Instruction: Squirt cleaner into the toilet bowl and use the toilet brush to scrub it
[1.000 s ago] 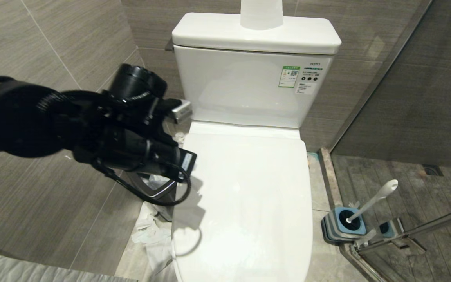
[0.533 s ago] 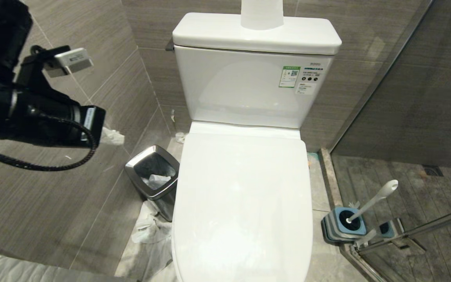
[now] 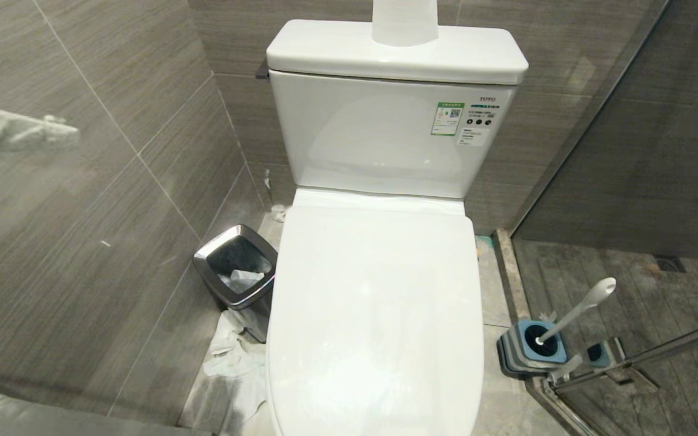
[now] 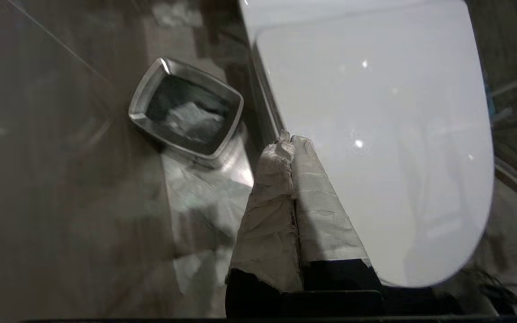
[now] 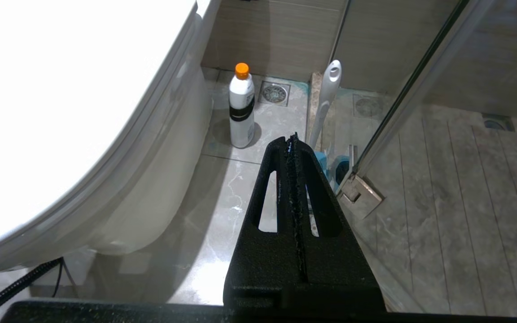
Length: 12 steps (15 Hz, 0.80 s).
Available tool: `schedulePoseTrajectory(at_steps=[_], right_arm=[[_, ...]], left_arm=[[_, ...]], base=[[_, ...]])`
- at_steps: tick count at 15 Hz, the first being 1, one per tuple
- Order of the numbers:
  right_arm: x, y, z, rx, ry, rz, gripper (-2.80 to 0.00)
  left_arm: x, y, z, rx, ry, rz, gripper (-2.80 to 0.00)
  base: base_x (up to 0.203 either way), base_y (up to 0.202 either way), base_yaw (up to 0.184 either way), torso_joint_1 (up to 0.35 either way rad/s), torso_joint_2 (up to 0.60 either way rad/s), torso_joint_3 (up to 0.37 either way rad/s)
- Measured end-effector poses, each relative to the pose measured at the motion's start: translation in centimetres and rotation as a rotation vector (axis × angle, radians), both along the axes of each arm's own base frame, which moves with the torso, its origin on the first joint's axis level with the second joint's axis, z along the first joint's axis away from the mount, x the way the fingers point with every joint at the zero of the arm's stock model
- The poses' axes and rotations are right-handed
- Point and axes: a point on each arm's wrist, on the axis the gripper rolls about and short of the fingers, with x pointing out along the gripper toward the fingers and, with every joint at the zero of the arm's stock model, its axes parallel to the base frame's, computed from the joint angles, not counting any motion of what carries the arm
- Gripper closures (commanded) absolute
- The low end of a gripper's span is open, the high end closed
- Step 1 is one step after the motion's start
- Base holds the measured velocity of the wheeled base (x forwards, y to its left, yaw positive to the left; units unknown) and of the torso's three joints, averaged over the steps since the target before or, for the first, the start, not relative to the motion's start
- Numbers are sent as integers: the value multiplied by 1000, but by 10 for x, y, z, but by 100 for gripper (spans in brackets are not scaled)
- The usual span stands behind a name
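The toilet's white lid point(image 3: 376, 315) is down, so the inside of the toilet bowl is hidden; its outer wall point(image 5: 159, 179) shows in the right wrist view. The toilet brush point(image 3: 574, 313) stands tilted in its blue-and-grey holder point(image 3: 531, 350) on the floor to the toilet's right. The cleaner bottle point(image 5: 241, 107), white with an orange cap, stands upright on the floor beside the bowl. My left gripper point(image 3: 70, 130), its fingers wrapped in pale tape, is shut and empty at the far left, high beside the wall; in its wrist view point(image 4: 287, 141) it hangs over the lid's edge. My right gripper point(image 5: 292, 139) is shut and empty, low beside the toilet.
A chrome-rimmed square bin point(image 3: 237, 272) with paper in it stands left of the toilet, crumpled paper point(image 3: 234, 357) on the floor next to it. A wide white cylinder point(image 3: 405, 21) sits on the tank. A glass shower door point(image 3: 628, 339) closes off the right side.
My left arm has swung up and to the left from beside the toilet lid, almost out of the head view, uncovering the bin. The right arm is still.
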Motion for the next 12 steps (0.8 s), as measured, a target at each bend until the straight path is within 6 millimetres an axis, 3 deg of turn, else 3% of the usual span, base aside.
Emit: schedulePoseTrajectory(at_steps=[7, 12], right_arm=[[0, 0, 0, 0, 0, 0, 0], [0, 0, 0, 0, 0, 0, 0]], left_arm=[[-68, 26, 26, -56, -521, -75, 0], [-130, 31, 17, -23, -755, -12, 0]], base=[[0, 0, 0, 0, 0, 0], [0, 0, 0, 1, 0, -6]])
